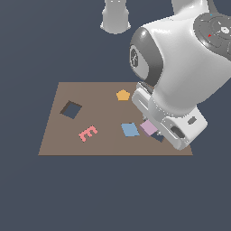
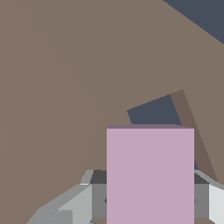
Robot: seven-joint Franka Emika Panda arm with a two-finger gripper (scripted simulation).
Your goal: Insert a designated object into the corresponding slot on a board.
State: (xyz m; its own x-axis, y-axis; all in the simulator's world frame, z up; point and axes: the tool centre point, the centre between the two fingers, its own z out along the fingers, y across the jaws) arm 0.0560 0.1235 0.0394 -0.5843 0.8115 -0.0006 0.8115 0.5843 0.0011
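Observation:
The pale lilac-pink block [image 1: 148, 127] is held in my gripper [image 2: 150, 194], whose grey fingers [image 2: 74, 203] sit on either side of it. In the wrist view the block [image 2: 150, 166] fills the foreground, just above the brown board [image 1: 103, 140]. The dark navy elongated slot [image 2: 155, 111] lies right beyond the block's far edge. In the exterior view only a corner of the slot [image 1: 158, 136] shows, beside the block and under my hand. My arm hides the fingers in the exterior view.
On the board lie a blue flat square [image 1: 130, 130] next to the block, an orange pentagon [image 1: 122, 94] and a pink E-shaped piece [image 1: 88, 133]. A squarer dark cutout [image 1: 71, 109] is at the exterior view's left.

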